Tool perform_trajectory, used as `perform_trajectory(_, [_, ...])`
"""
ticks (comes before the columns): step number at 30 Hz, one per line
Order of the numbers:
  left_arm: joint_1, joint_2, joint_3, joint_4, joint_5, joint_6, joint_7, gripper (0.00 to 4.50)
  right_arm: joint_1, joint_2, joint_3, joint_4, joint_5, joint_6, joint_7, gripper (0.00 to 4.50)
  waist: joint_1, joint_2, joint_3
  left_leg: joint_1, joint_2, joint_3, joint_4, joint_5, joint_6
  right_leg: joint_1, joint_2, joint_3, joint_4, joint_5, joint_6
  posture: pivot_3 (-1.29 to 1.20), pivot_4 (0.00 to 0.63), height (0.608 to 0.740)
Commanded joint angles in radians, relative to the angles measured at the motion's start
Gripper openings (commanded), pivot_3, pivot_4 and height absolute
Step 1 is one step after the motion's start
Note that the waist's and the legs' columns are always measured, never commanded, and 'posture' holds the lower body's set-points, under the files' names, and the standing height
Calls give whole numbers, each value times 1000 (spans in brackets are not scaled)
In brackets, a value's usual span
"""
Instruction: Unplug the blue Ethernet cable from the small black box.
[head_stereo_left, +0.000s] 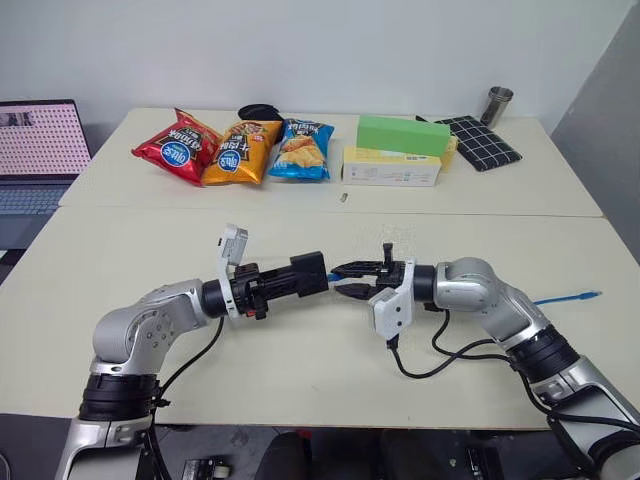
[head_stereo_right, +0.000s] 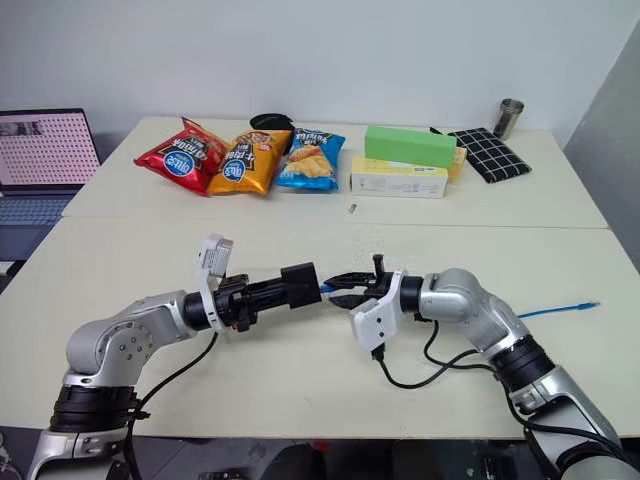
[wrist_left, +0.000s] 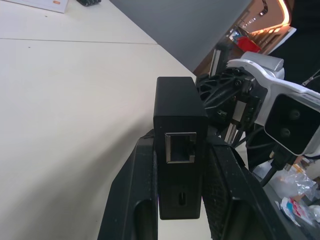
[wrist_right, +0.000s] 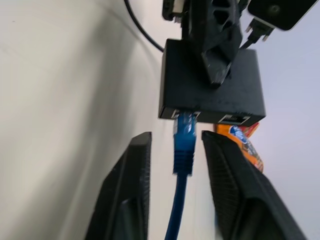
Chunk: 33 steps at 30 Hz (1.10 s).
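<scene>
1. The blue Ethernet cable (wrist_right: 183, 145) is not yet out of the small black box (wrist_right: 210, 87). In the right wrist view its clear-blue plug sits in a port on the box's face, and the cord runs back between the two black fingers of the right gripper (wrist_right: 175, 190).

2. The box is held above the near table (head_stereo_left: 130, 250), in front of the robot, between the two arms. The left gripper (wrist_left: 180, 200) is closed tightly on it: in the left wrist view one finger presses on each side of the box, and one empty port faces the camera.

3. The right gripper has its fingers apart. They stand on both sides of the plug without touching it, so I judge that it holds nothing now.

4. The far end of the cable lies on the table at the robot's right, well apart from the box (head_stereo_left: 583, 296).

5. What is done: the box is lifted and fixed in the left gripper, and the right gripper is lined up with the plug.

6. What is left: the right fingers must close on the plug, perhaps pressing its latch, and then pull it straight away from the box while the left gripper keeps the box steady. Whether the latch faces a finger, I cannot tell.

7. Snack bags (head_stereo_left: 235, 150), boxes and a dark checked cloth (head_stereo_left: 485, 140) lie on the far table and play no part here.
</scene>
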Motion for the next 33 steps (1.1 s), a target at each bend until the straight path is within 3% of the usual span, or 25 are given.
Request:
perform_trajectory(1, [-33,47,-36,-26,34,-41,-84,795,59,-58,-58,-222,281,297,171,2691,0,0,0,0,0,-1,0,0,0,0,0,0,0,0,0,0,150,740])
perform_trajectory(7, [-81,98,-114,-5,125,-151,-216,795,121,-96,-170,-518,736,965,187,2696,1,0,0,0,0,-3,0,0,0,1,0,-2,0,0,0,0,150,740])
perform_trajectory(13, [-116,103,-138,-29,158,-204,-280,794,123,-22,-208,-554,897,1289,69,2696,1,0,0,-1,-1,-4,0,0,0,1,0,-3,-1,0,0,0,150,740])
perform_trajectory(28, [-95,112,-133,-70,173,-229,-294,794,87,18,-229,-478,930,1398,82,2696,-1,0,0,-1,-1,-5,0,0,1,1,0,-3,-1,0,0,0,150,740])
perform_trajectory(33, [-89,108,-128,-66,175,-237,-291,794,78,18,-222,-468,919,1398,90,1765,-1,0,0,-1,-1,-5,0,0,1,1,0,-3,-2,0,0,0,150,740])
